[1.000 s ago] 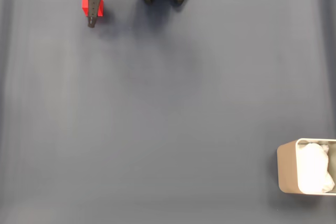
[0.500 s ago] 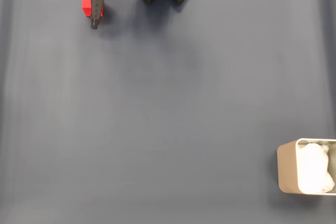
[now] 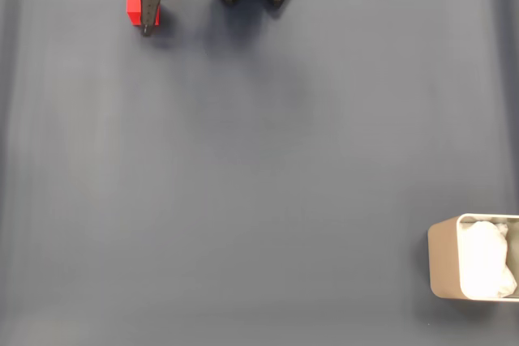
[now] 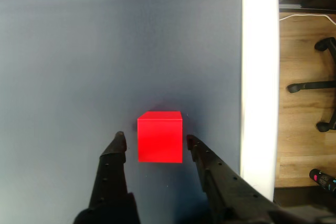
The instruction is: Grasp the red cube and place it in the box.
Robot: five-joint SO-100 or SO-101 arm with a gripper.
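Straddling red cube (image 4: 159,137), fingers (image 4: 116,145) barely shifted.

cube (image 4: 159,137) between the hand's (image 4: 154,139) fingers, box (image 3: 443,260) far off at fixed view's lower right

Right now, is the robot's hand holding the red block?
No, nothing is held yet. The hand is open, one finger on each side of the red cube, with gaps showing.

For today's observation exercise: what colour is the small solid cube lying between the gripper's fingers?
Bright red; the small solid cube shows best in the wrist view.
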